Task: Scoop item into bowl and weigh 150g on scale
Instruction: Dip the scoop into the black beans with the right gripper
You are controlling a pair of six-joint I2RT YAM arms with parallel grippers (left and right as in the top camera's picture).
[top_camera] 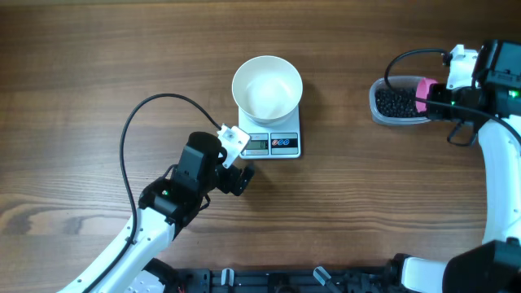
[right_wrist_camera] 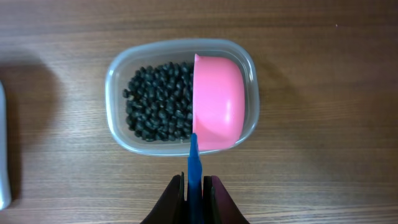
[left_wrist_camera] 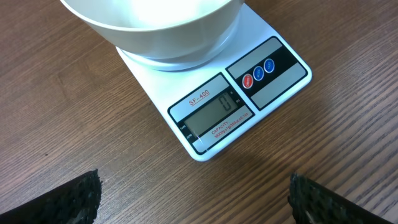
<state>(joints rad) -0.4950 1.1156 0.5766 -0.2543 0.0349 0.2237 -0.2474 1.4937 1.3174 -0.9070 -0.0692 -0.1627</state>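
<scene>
Right gripper (right_wrist_camera: 194,186) nearest the lens: both dark fingers (right_wrist_camera: 168,202) pressed flat against the thin blue handle (right_wrist_camera: 194,158) of a pink scoop (right_wrist_camera: 217,102), clamped on it. Handle runs straight away from me. Scoop head sits over the right half of a clear plastic tub (right_wrist_camera: 118,118), its far edge near the tub's far rim. Black beans (right_wrist_camera: 155,102) fill the left half of the tub; none show on the pink surface facing me. Cannot tell whether the scoop's rim touches the beans.

Left gripper (left_wrist_camera: 193,199): jaws spread wide, textured finger pads (left_wrist_camera: 68,202) at the two lower corners of the wrist view, nothing between them but bare wooden table (top_camera: 81,81). It hangs just in front of the scale (left_wrist_camera: 273,68), not touching it.

Scale sits mid-table, display (left_wrist_camera: 217,115) reading 0, round buttons beside it. White bowl (left_wrist_camera: 161,31) stands upright on the platform; its inside looks bare white from overhead.

Tub lies well to the right of the scale, apart from it.
</scene>
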